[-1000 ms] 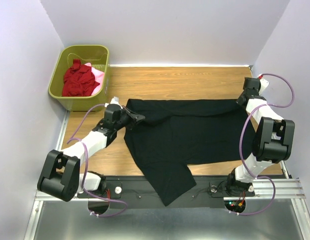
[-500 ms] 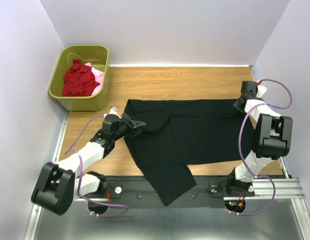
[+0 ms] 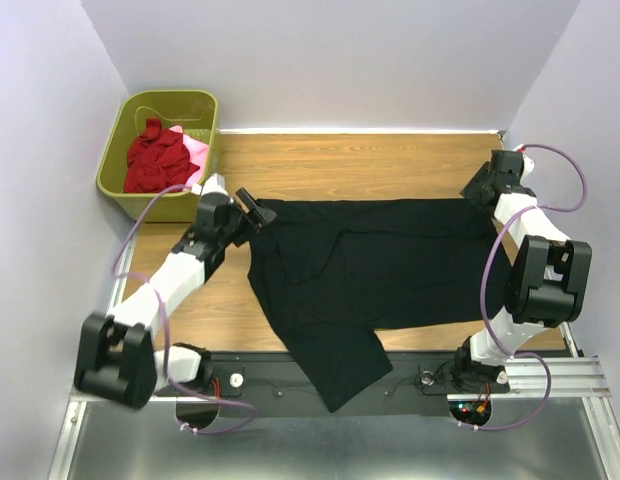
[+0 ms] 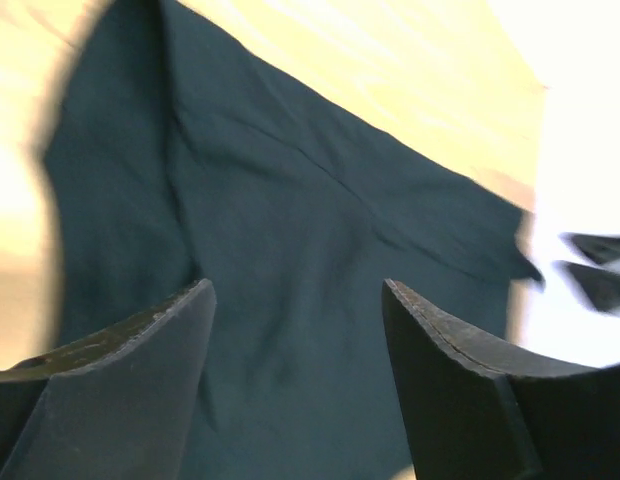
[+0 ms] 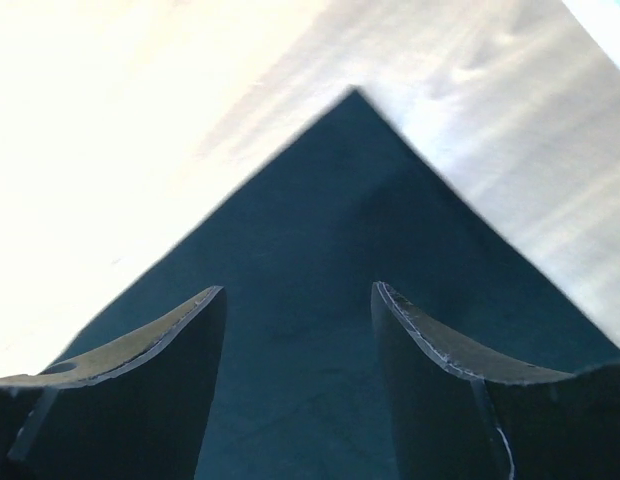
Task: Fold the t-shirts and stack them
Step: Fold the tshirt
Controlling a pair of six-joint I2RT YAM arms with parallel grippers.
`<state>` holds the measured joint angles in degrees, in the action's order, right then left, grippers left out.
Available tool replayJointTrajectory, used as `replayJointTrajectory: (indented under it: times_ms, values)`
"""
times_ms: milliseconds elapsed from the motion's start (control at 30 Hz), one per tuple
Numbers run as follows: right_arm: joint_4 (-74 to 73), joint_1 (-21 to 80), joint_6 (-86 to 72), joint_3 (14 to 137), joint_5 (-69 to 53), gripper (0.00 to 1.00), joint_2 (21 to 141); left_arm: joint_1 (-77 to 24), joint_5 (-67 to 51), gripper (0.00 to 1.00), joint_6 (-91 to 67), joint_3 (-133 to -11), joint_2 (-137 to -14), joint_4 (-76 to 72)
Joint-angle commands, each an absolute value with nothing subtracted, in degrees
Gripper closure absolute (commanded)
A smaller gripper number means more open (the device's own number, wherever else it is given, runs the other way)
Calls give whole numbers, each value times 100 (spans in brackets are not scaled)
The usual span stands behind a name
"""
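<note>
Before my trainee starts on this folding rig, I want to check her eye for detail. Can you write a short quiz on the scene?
1. What lies in the basket? A) a red shirt and a pink shirt B) towels C) socks
2. True or false: the black shirt is folded into a neat square.
3. Fill the gap: the left gripper and the right gripper, each at a far corner of the black shirt, both stand ___.
Key: 1 A. 2 False: it lies spread on the table. 3 open.
</note>
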<state>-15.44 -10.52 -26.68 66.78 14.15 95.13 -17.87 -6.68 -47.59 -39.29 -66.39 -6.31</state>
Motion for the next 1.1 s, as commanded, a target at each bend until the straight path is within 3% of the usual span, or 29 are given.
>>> replayJointTrajectory:
  times_ms: [0,100,267,567,733,900,967,1000,1067]
  values:
    - [-1450,-1090,-2514,7066,599,35,9483,-1503,-510,26,-3438,-4639,-7600,-562]
    - [-1433,-1090,-2505,7207,510,36,9659,-1284,-650,34,-3253,-5158,-8321,-676]
    - [-1441,-1090,-2479,7426,475,37,9975,-1204,-948,37,-3173,-5940,-9384,-677]
    - [-1371,-1090,-2461,7436,483,37,10380,-1213,-1143,46,-3269,-6451,-10248,-800]
    - [-1327,-1090,-2487,7435,440,37,10520,-1213,-1151,61,-3296,-6557,-10468,-817]
    - [-1310,-1090,-2487,7400,422,37,10564,-1204,-1134,91,-3287,-6513,-10424,-835]
    - [-1301,-1099,-2461,7383,422,37,10556,-1213,-1134,93,-3278,-6443,-10380,-835]
    - [-1301,-1090,-2452,7374,422,37,10547,-1213,-1142,100,-3278,-6416,-10371,-835]
    - [-1301,-1090,-2452,7339,431,37,10521,-1213,-1195,100,-3331,-6320,-10258,-826]
